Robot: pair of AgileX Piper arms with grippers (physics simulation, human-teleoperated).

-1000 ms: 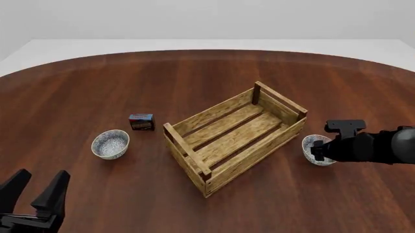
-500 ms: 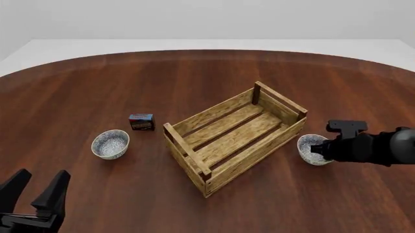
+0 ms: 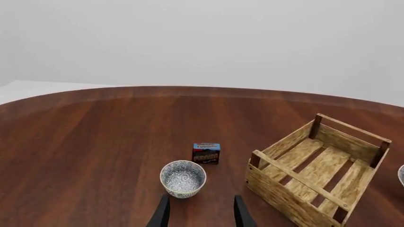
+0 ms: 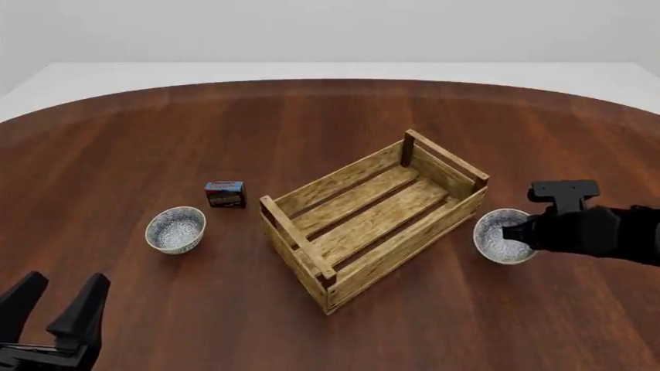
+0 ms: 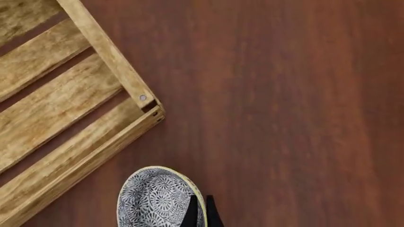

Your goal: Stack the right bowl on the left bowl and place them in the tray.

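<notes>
The tray (image 4: pixel 373 218), a light-wood slatted crate with 4 darker corner posts, sits angled near the middle of the brown wooden table (image 4: pixel 309 116). Its long axis runs from the near left to the far right in the front view, and nothing lies inside it.

The left bowl (image 4: pixel 175 229) stands upright on the table, well apart from the tray on its left side. It has a speckled blue-and-white pattern inside and a pale rim. Just beyond it, a little toward the tray, stands a small dark box (image 4: pixel 225 193) with a blue top band. The left wrist view shows reddish lettering on the box's dark face (image 3: pixel 206 153), but it is too small to read.

The right bowl (image 4: pixel 502 236) is held upright just beside the tray's right long side, near but not touching it. The right wrist view shows its blue-and-white floral lining (image 5: pixel 159 198) and cream rim.

The right gripper (image 4: pixel 515 234) reaches in from the right at the bowl's rim. In the right wrist view its 2 dark fingertips (image 5: pixel 191 213) lie close together with the bowl's rim wall between them, so the gripper is narrowed onto the right bowl's edge. The bowl appears to be lifting off the table.

The left gripper (image 4: pixel 57 303) hangs low at the near left edge of the front view, its 2 fingers spread wide and holding nothing, well short of the left bowl
</notes>
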